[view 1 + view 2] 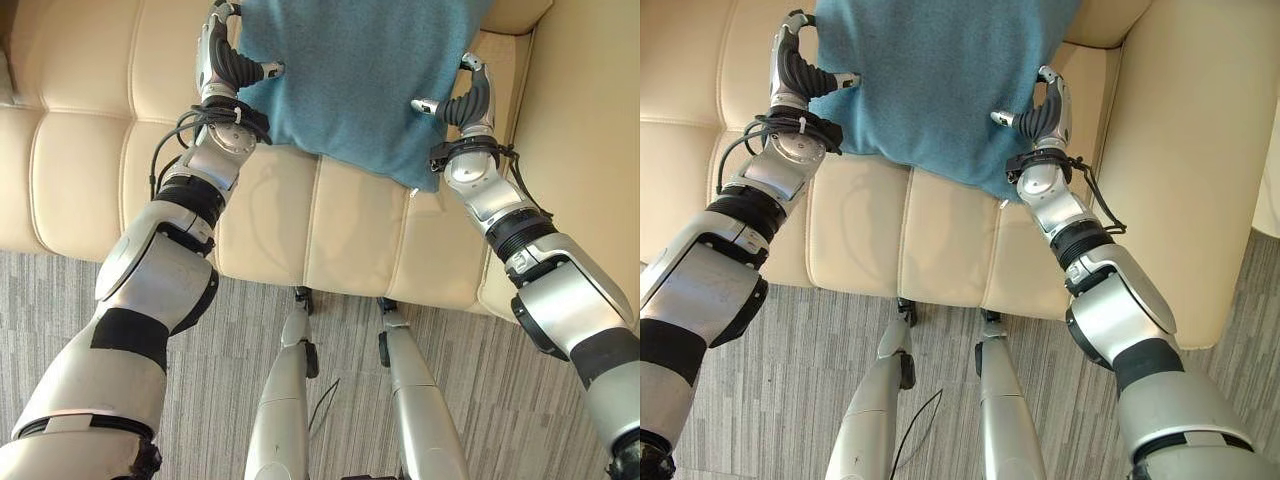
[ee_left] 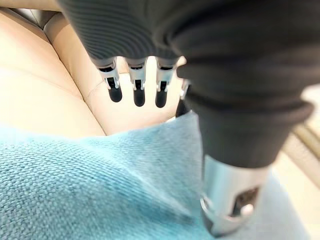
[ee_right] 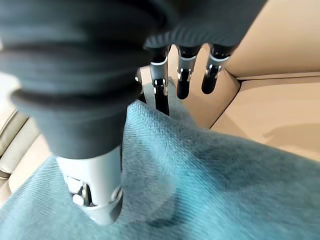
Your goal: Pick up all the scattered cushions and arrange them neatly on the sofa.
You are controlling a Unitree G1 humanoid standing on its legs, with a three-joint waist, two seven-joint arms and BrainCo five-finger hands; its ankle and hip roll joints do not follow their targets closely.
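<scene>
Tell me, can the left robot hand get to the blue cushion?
Yes, it looks so: the left robot hand is already at one side of the blue cushion over the sofa, thumb on the fabric, nothing between them.

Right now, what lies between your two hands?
The teal fabric cushion, held between left hand and right hand over the cream leather sofa, in both eye views.

the soft blue cloth cushion (image 1: 355, 75) is held above the seat of the big cream leather sofa (image 1: 90, 150), between the left hand (image 1: 222, 55) and the right hand (image 1: 468, 100), over the striped grey floor (image 1: 60, 290).
</scene>
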